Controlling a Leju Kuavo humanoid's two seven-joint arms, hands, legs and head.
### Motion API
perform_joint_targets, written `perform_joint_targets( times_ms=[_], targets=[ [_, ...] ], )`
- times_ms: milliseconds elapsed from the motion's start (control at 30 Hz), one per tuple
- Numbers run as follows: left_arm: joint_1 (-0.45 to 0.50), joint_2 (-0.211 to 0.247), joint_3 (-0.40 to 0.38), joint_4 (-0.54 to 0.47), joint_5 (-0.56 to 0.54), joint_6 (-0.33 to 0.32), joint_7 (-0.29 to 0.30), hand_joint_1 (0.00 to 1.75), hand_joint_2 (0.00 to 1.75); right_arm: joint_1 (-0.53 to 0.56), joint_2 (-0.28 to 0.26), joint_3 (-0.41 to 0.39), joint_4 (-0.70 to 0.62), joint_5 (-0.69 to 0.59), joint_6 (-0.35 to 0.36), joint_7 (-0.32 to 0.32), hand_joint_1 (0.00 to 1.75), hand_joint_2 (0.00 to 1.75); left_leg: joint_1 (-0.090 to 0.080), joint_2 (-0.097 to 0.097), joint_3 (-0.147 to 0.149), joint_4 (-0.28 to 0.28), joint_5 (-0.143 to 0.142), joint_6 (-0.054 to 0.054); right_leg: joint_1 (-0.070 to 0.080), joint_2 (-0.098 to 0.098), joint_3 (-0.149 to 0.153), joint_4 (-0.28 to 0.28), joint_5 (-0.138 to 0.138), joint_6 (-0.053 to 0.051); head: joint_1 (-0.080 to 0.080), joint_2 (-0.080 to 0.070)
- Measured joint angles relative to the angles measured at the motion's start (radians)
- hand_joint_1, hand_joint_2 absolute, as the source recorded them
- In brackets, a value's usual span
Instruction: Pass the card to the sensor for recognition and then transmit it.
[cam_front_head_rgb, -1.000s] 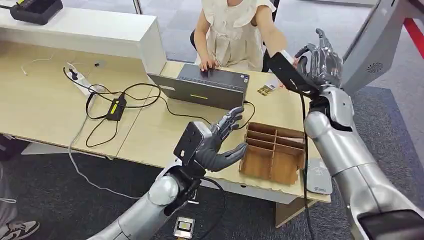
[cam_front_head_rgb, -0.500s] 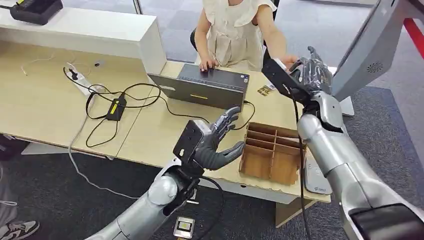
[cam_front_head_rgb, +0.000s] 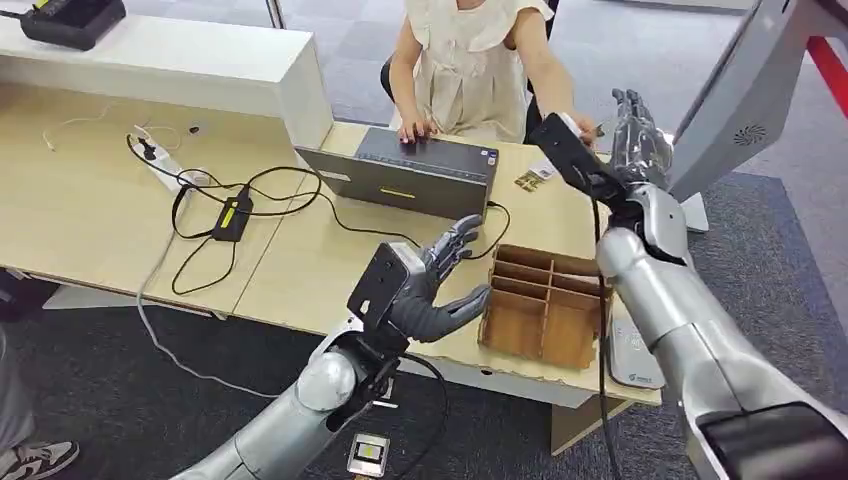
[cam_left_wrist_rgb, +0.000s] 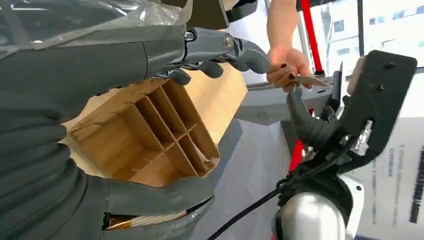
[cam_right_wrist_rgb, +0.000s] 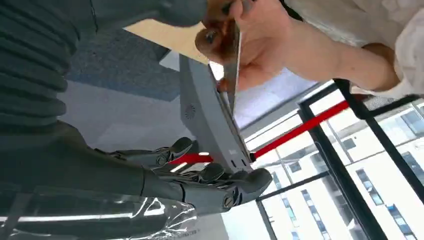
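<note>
grey right hand (cam_front_head_rgb: 634, 140) open after releasing card (cam_right_wrist_rgb: 231, 52), with person's hand (cam_right_wrist_rgb: 260, 42) gripping it. left hand (cam_front_head_rgb: 432, 290) fingers spreading, holding nothing.

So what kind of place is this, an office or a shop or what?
Most likely an office reception or service desk: a person sits behind a light wooden counter with a laptop, a power strip with cables lies on it, and grey carpet covers the floor.
</note>
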Motion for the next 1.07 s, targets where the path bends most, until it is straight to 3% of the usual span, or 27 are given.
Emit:
perform_joint_targets(
  times_ms=[233,333,400,633,833,1067],
  targets=[
    [0.006,0.000,0.001,0.000,-0.009,0.033,0.000,0.00,1.75,-0.022,0.008,-0.032,-0.007,-0.204,-0.121,-0.190,0.00,1.75,0.000,0.000,0.000,0.000,0.000,0.000,0.000,0.000,0.000,0.000,0.000,0.000,0.000,0.000],
    [0.014,0.001,0.003,0.000,-0.019,0.058,0.000,0.00,1.75,-0.013,0.008,-0.045,-0.046,-0.326,-0.147,-0.299,0.00,1.75,0.000,0.000,0.000,0.000,0.000,0.000,0.000,0.000,0.000,0.000,0.000,0.000,0.000,0.000],
    [0.021,0.004,0.005,-0.002,-0.035,0.090,-0.002,0.00,1.75,0.031,0.002,-0.056,-0.117,-0.406,-0.164,-0.334,0.00,1.75,0.000,0.000,0.001,0.000,0.000,0.000,0.000,0.000,0.000,0.000,0.000,0.000,0.000,0.000],
    [0.070,0.030,0.046,-0.046,-0.074,0.165,-0.003,0.00,1.75,0.306,-0.070,-0.090,-0.509,-0.692,-0.113,-0.186,0.00,1.75,0.000,0.000,0.001,0.000,0.000,0.000,0.000,0.000,0.001,0.000,0.000,0.000,0.000,0.000],
    [0.104,0.056,0.088,-0.099,-0.102,0.185,0.009,0.00,1.75,0.549,-0.141,-0.144,-0.856,-0.878,-0.112,-0.185,0.00,1.75,0.000,0.000,0.001,0.000,-0.001,0.000,0.000,0.000,0.001,-0.001,-0.001,0.000,0.000,0.000],
    [0.118,0.076,0.112,-0.147,-0.107,0.186,0.019,0.00,1.75,0.707,-0.191,-0.187,-1.108,-0.962,-0.101,-0.169,0.00,1.75,0.000,0.000,0.001,0.000,-0.001,0.000,0.000,0.000,0.001,-0.001,-0.001,0.000,0.000,0.000]
  ],
)
